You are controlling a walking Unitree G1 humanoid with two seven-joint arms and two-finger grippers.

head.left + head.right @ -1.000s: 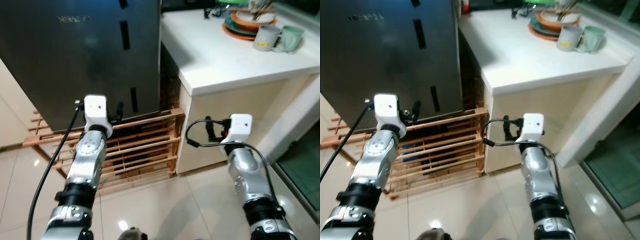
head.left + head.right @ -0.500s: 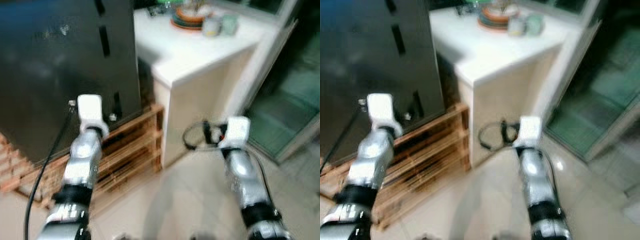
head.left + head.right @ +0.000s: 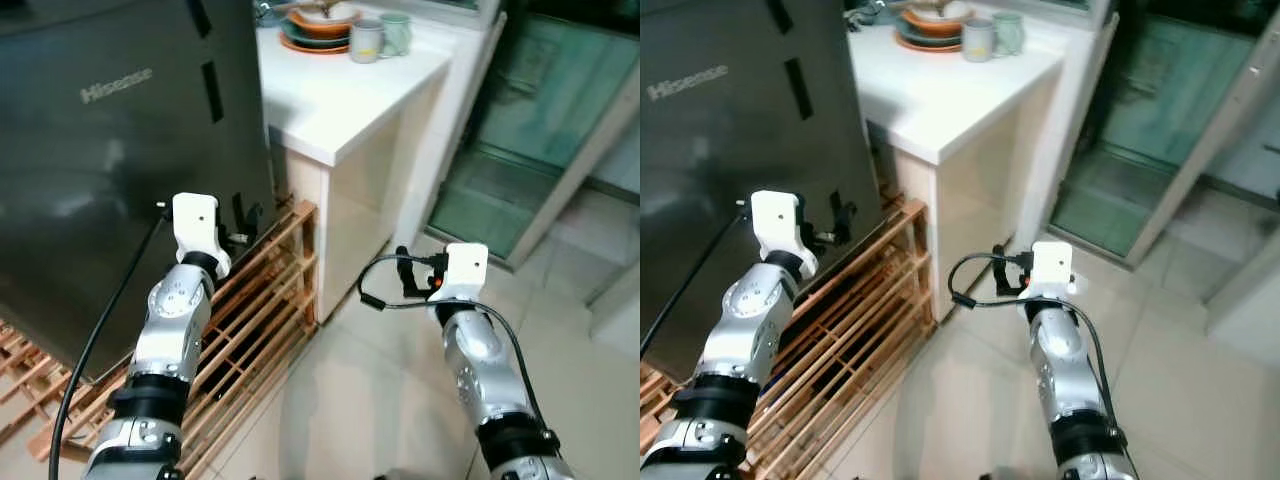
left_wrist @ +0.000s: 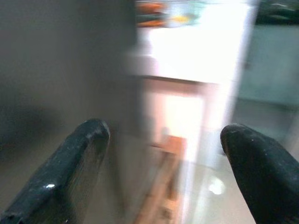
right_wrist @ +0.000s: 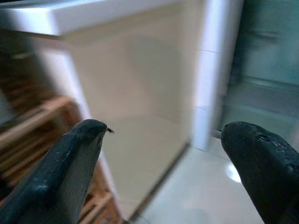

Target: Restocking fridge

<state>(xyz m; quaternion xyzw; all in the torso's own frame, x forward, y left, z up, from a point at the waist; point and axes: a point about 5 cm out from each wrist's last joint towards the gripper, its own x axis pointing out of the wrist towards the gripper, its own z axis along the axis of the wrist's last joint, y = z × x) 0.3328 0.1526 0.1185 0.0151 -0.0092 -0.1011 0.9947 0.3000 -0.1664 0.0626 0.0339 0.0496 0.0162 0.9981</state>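
1. Fridge (image 3: 110, 150): a tall dark grey unit with its door closed, filling the left of the head views and standing on a slatted wooden pallet (image 3: 250, 320) on the tiled floor (image 3: 370, 390).
2. A white worktop (image 3: 335, 95) stands just beside the fridge on its right, with a narrow dark gap between them.
3. On the far end of the worktop sits a stack of plates (image 3: 315, 30) with a bowl on top; two mugs (image 3: 380, 35) stand just beside it.
4. Right of the worktop, a glass sliding door (image 3: 540, 110) with a pale frame reaches down to the floor.
5. Left gripper (image 4: 161, 154) is raised in front of the fridge's lower right corner, its jaws spread wide and holding nothing; the left wrist view is blurred and shows the fridge face, the worktop side and a bit of pallet between the fingers (image 4: 70, 168).
6. Right gripper (image 5: 163, 154) is raised over the floor and faces the side of the worktop, near the glass door; its jaws are wide apart and empty.
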